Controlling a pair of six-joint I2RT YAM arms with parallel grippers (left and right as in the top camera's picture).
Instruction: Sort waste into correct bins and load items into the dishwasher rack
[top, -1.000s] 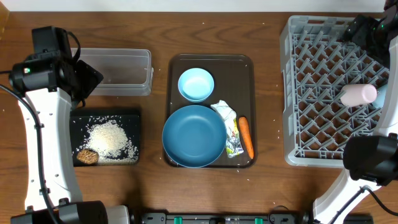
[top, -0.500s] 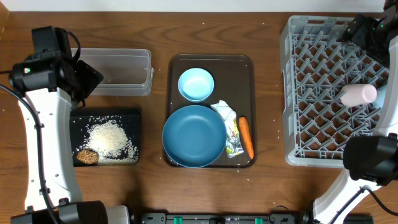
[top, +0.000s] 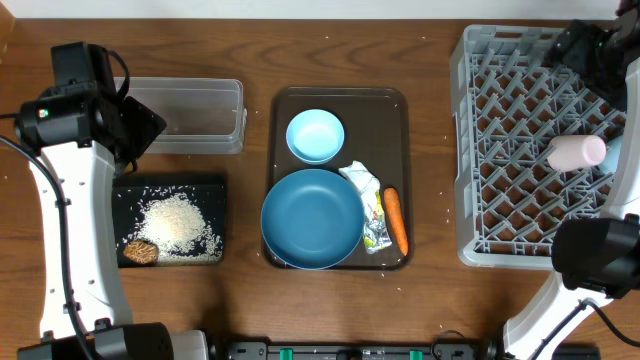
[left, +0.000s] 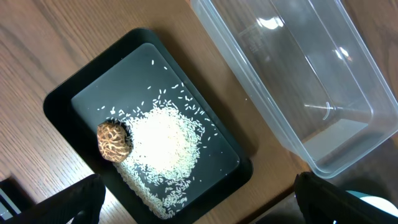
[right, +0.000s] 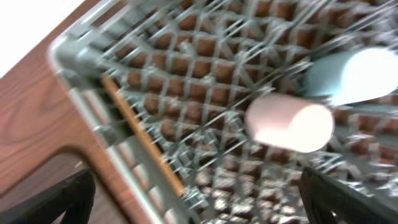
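The brown serving tray (top: 340, 96) lies mid-table, and everything else is placed from it. On it sit the small pale-blue bowl (top: 315, 135) at the far end and the large dark-blue plate (top: 312, 218) at the near end. The crumpled white wrapper (top: 366, 198) is tucked against the plate's right rim, and the orange carrot (top: 396, 220) lies just beside the wrapper.

Left of the serving tray and well apart from it stands the clear plastic tub (top: 190, 115), its left end hidden under the left arm. Nearer the robot is the shallow black tray (top: 170, 181), which holds a heap of loose white rice (top: 180, 222) with the brown food lump (top: 140, 251) touching its edge.

The left gripper (top: 135, 128) hangs over the tub's left end. In the wrist view only two dark finger stubs show at the lower corners, spread wide with nothing between them.

Right of the serving tray is the grey dishwasher rack (top: 500, 130), cut off by the picture's edge. The whitish-pink cup (top: 576, 152) lies on its side in the rack, and the light-blue cup (top: 617, 150) beside it is mostly cut off. The right gripper (top: 585, 45) is over the rack's far corner, fingers wide and empty.

The right wrist view is blurred. A thin wooden stick (right: 143, 134) runs along the rack wall facing the serving tray; whether it is one or a pair cannot be told.
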